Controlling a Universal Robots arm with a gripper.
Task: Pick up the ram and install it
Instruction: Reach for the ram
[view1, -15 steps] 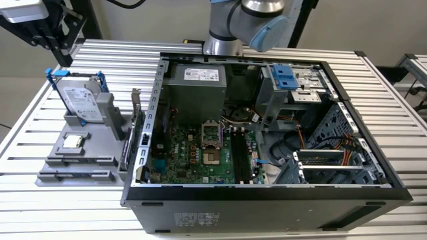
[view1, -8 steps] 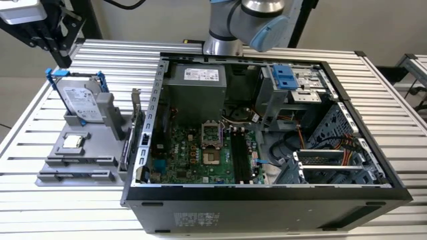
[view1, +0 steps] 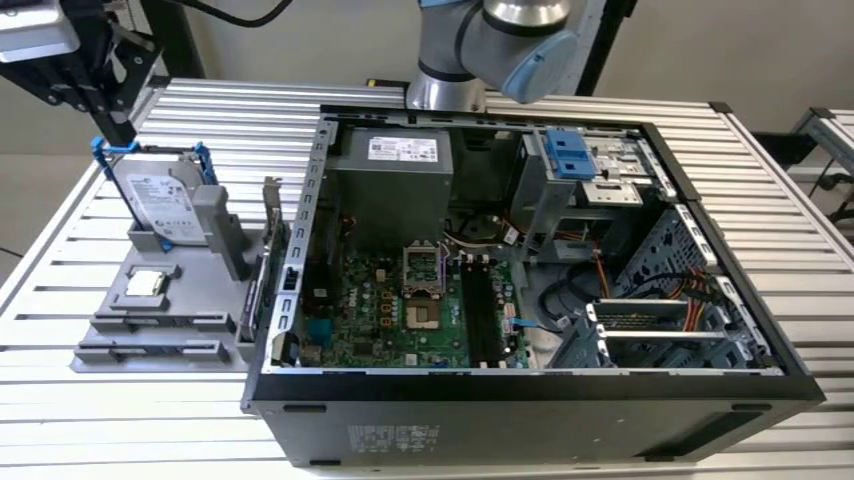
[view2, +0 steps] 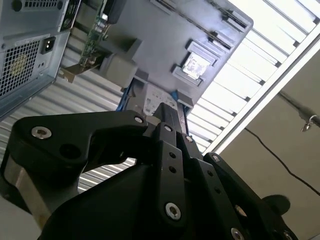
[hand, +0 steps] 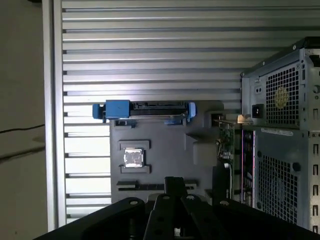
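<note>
The ram (hand: 145, 186) shows as a long dark strip, edge-on, in a slotted holder of the grey fixture (view1: 200, 300), just beyond the square chip; in the exterior view that holder (view1: 160, 323) lies near the fixture's front. My black gripper (view1: 124, 132) hangs high above the fixture's far end, over the blue-framed hard drive, well apart from the ram. Both wrist views show its fingers (hand: 173, 181) pressed together into one bar (view2: 167, 111), with nothing seen between them. The motherboard's black memory slots (view1: 477, 305) lie inside the open computer case.
The open case (view1: 534, 385) fills the exterior view's middle and right. On the fixture stand a hard drive (view1: 158, 205) and a silver chip (view1: 144, 284). A green card with a metal bracket (view1: 274, 235) stands between fixture and case. Ribbed table (view1: 54, 400) surrounds them.
</note>
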